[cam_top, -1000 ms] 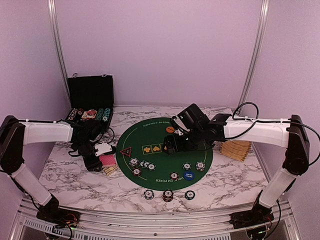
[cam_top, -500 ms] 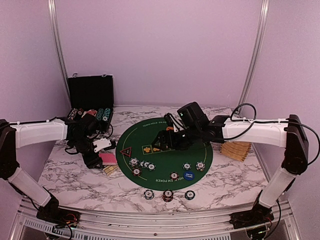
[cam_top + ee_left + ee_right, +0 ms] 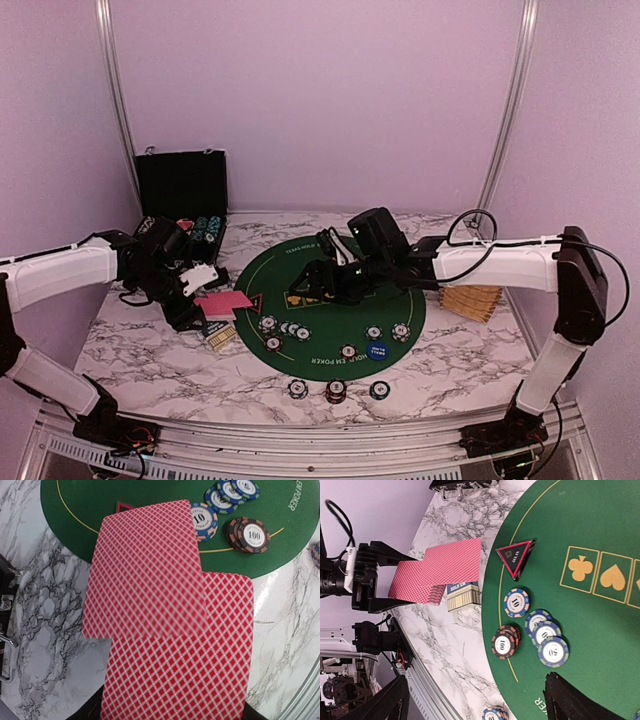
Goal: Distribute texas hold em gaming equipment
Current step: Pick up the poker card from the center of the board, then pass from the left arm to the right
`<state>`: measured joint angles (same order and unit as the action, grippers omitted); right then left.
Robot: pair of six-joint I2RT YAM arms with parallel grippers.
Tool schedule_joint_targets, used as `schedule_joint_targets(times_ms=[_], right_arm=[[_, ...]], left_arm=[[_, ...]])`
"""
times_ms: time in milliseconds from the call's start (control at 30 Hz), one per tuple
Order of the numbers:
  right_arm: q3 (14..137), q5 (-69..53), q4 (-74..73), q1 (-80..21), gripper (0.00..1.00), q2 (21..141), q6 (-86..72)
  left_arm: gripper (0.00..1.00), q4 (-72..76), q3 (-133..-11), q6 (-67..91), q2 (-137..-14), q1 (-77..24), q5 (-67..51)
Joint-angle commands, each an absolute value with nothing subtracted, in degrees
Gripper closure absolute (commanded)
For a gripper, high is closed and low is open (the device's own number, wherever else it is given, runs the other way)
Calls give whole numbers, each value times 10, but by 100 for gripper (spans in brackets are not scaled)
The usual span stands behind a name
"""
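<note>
Red-backed cards (image 3: pixel 150 580) are in the air now, two of them fanned out, one half over the other. The left tool (image 3: pixel 205 300) is pinched closed on them. A second ago they were low by the bench (image 3: pixel 150 350), next to the green mat (image 3: pixel 330 330). Now they are lifted and pushed out toward the mat's left edge, just above the triangle marker (image 3: pixel 516 557). From on top they hide part of it.

The right tool (image 3: pixel 305 288) has slid left across the mat and hangs over its left half. Its jaws are wide apart and hold nothing.

I think this means a deal is starting. The cards are up and ready to go to a spot on the mat, but none of these two is laid down yet. The right tool looks like it has come to meet them.

There are words to read. The mat says TEXAS HOLD'EM POKER along its rim. The triangle marker says ALL IN. A blue chip (image 3: pixel 204 519) says 10, a dark chip (image 3: pixel 248 534) says 100, and a pale chip (image 3: pixel 552 651) says 50. A pack of cards (image 3: pixel 464 594) lies on the bench under the lifted ones. Its blue words are too blurry to read.
</note>
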<state>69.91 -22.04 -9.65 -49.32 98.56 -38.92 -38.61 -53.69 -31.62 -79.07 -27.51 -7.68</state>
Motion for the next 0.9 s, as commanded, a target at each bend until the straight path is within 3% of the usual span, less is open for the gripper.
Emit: schedule_joint_targets(times_ms=[0, 400, 867], right_arm=[[729, -288, -20, -502, 8, 1015, -436], [821, -372, 104, -525, 7, 1105, -529], [852, -396, 163, -526, 11, 1152, -608]], left_arm=[[100, -373, -579, -311, -732, -279, -126], [100, -309, -549, -270, -695, -282, -187], [100, -384, -655, -285, -698, -299, -221]])
